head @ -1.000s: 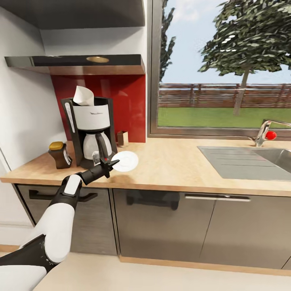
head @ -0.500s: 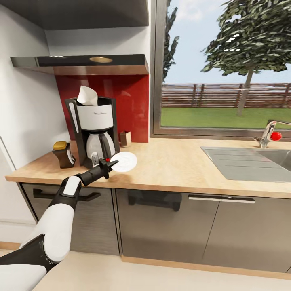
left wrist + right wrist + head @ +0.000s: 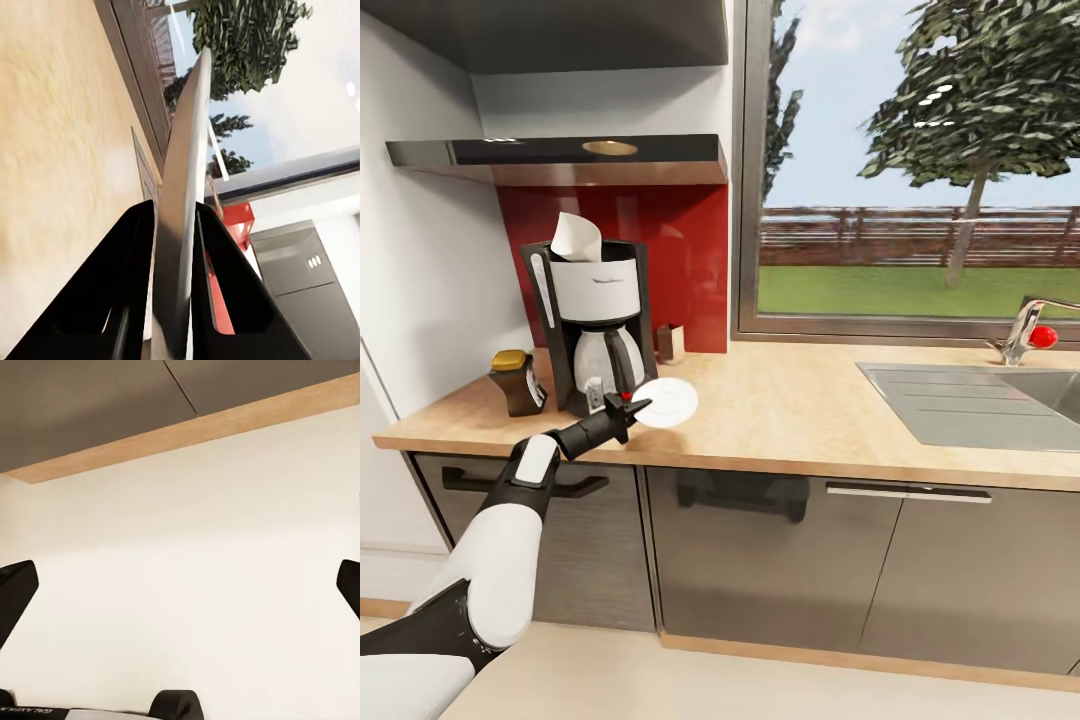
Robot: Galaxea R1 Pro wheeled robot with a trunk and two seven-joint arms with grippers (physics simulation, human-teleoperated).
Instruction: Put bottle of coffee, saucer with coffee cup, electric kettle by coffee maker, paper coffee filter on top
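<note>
The left end effector [image 3: 628, 405] pinches the round white ceramic saucer [image 3: 668, 401] edge-on, beside the black-and-white coffee maker [image 3: 592, 322]; right end effector [image 3: 180, 585] gapes wide, empty.

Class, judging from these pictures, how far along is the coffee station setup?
Done: coffee maker on the counter, filter on top, coffee bottle beside it. In hand: left gripper holds the saucer over the counter. Left: setting it down, then cup and kettle.

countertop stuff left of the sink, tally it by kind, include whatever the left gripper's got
coffee maker: 1
paper filter on top of it: 1
bottle of coffee: 1
saucer, held by the left gripper: 1
small brown box at the backsplash: 1
total: 5
</note>
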